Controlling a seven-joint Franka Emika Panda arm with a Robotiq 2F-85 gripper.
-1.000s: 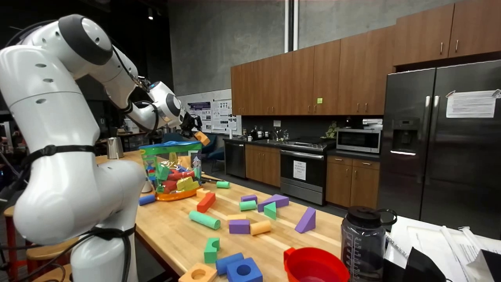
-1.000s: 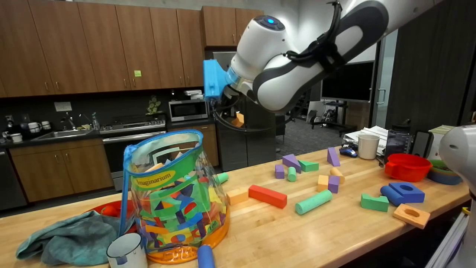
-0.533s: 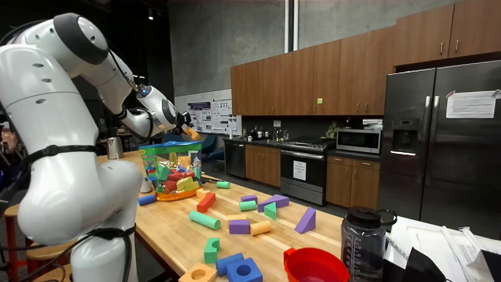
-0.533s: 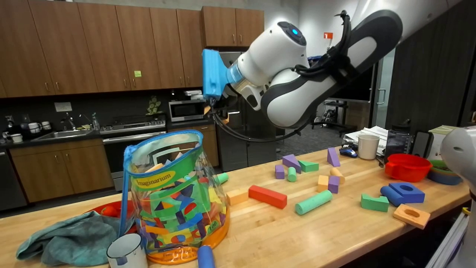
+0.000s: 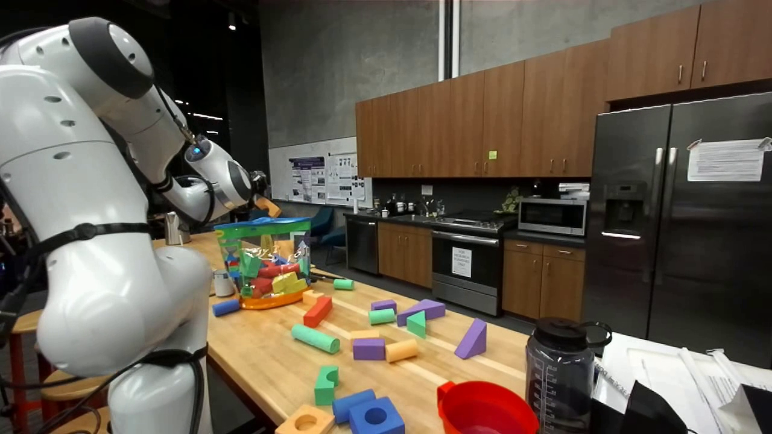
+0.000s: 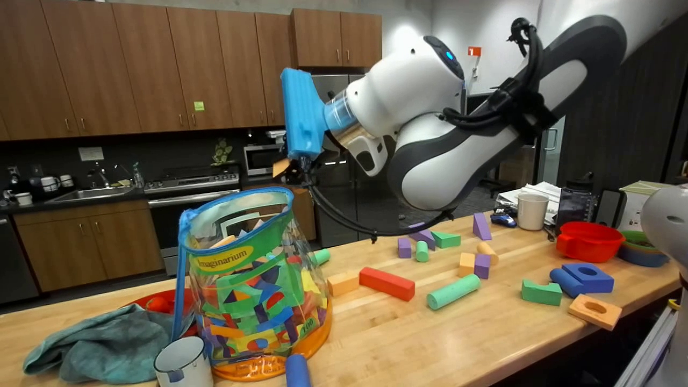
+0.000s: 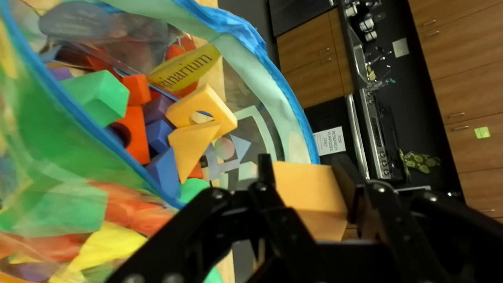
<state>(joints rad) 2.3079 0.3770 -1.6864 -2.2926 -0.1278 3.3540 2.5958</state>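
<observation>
We see the gripper [image 7: 307, 173] clasping an orange block [image 6: 280, 167] just above the bag [image 6: 223, 260] in both exterior views. In the wrist view it overlaps the rim [image 7: 239, 29], not the opening's centre.

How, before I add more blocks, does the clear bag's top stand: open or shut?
Open: the wrist view looks into the bag, past its blue rim, straight onto blocks.

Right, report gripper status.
Black gripper: shut on orange block. Block: aloft near blue rim of clear plastic bag. Closest obstacle: that rim, gap unclear.
</observation>
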